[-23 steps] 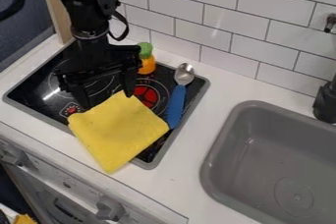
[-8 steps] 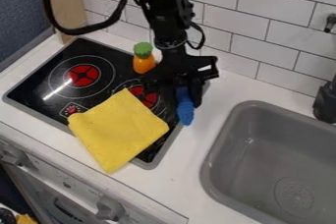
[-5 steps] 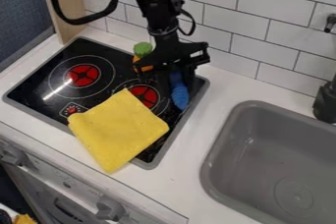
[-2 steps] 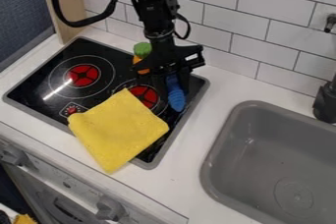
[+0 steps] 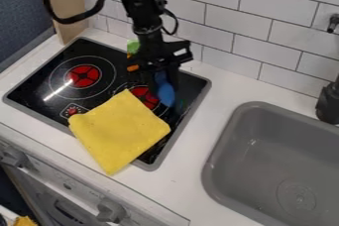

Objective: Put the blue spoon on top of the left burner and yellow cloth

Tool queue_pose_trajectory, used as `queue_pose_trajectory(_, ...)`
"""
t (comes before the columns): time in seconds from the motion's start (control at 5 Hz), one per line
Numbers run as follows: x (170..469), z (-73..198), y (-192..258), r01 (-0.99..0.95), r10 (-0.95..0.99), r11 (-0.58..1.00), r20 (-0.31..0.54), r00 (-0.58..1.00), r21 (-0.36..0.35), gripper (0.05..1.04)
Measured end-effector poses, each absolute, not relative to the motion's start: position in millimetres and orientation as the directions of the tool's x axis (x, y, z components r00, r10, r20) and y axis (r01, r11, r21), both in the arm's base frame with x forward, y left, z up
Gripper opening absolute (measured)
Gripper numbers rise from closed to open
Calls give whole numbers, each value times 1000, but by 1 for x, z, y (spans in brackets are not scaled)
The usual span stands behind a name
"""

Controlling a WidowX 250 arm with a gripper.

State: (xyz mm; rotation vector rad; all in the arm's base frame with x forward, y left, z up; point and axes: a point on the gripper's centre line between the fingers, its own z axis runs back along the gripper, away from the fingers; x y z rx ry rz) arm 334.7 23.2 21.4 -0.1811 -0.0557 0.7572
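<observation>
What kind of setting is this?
Probably a toy kitchen: a stove with red burners, a grey sink beside it, and a tiled wall behind.

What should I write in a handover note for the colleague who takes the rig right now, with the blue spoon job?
Gripper: the gripper holds the blue spoon by its blue part, at the right side of the stove, beside the partly covered burner.
Targets: the left burner is uncovered; the yellow cloth lies over the stove's front edge, partly on the counter.
Done: spoon gripped.
Left: bring it over to the left burner and cloth, set it down, release.
Care: the green-capped bottle stands close behind the gripper.
</observation>
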Motion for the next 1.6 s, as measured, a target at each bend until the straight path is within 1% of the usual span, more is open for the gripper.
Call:
queue_pose_trajectory(0.2,334,21,34,-701,711,688,-18,703,-189,437)
queue_pose_trajectory(0.6,320,17,64,-778,783,611,-37,621,-147,437)
queue_pose_trajectory(0.8,317,22,80,-809,816,569,-24,578,-147,437)
queue_pose_trajectory(1.2,295,30,108,-871,880,464,-28,474,-163,437)
queue_pose_trajectory(1.6,280,27,131,-919,926,363,-47,374,-155,437)
